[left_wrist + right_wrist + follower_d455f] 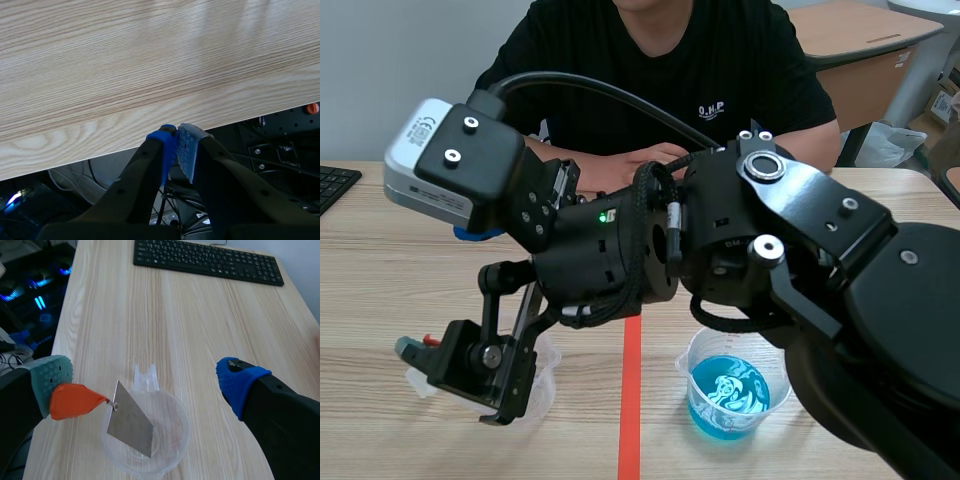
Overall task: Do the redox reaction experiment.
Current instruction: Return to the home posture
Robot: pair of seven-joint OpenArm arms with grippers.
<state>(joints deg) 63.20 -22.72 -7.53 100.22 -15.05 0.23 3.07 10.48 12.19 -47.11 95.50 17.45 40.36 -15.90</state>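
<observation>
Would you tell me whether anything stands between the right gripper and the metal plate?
Nothing visible does. The plate leans in the empty beaker under the open right gripper, its orange handle beside the grey-green pad.

Left beaker (pixel 185 415), a sheet (pixel 131 421) leaning inside it, left of the tape line (pixel 630 400); right beaker (pixel 730 390) right of it. Keyboard (pixel 205 262) at the table's (pixel 380 270) left edge; person (pixel 660 70) behind.
</observation>
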